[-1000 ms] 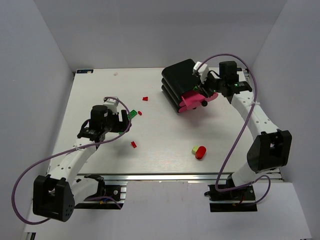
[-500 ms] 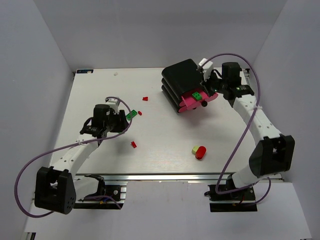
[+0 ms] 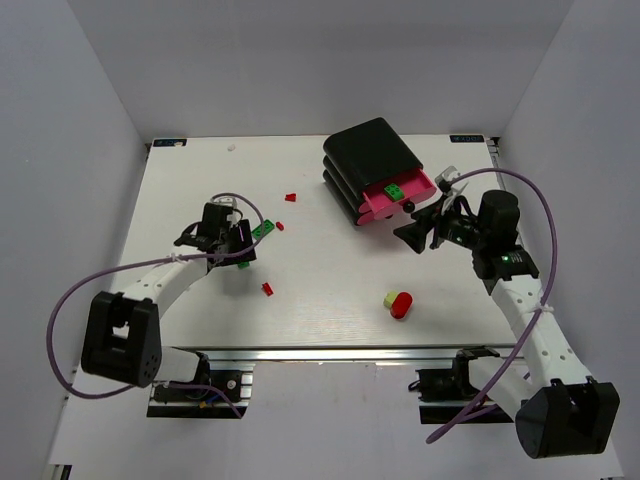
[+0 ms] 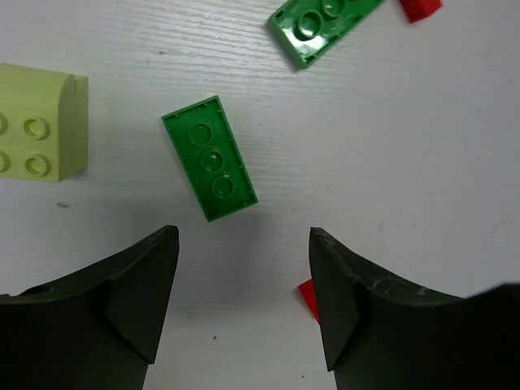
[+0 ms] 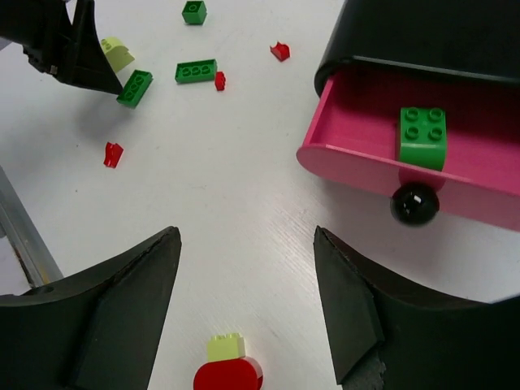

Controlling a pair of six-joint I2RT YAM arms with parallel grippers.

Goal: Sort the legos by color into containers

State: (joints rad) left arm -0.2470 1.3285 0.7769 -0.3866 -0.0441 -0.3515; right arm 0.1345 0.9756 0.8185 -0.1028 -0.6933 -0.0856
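Observation:
The black cabinet [image 3: 365, 158] has its top pink drawer [image 3: 378, 204] pulled open with a dark green lego [image 3: 396, 188] in it. My right gripper [image 3: 413, 233] is open and empty, in front of the drawer. Its wrist view shows the drawer [image 5: 366, 154], the green lego [image 5: 422, 136] and the knob [image 5: 415, 203]. My left gripper [image 3: 244, 252] is open and empty, low over the table. A dark green lego [image 4: 210, 169] lies just ahead of its fingertips [image 4: 142, 276]. Another green lego [image 4: 325, 20] and a yellow-green one [image 4: 36, 134] lie near.
Red legos lie at mid table [image 3: 291, 198], [image 3: 267, 289]. A red rounded piece [image 3: 402, 304] with a yellow-green lego [image 3: 389, 299] sits near the front, below my right gripper [image 5: 248, 276]. A red sliver [image 4: 309, 294] shows from behind the left gripper's right finger. Grey walls enclose the table.
My right gripper has pulled back from the drawer toward the table's front, leaving the green lego in the drawer. My left gripper has moved down toward the table.

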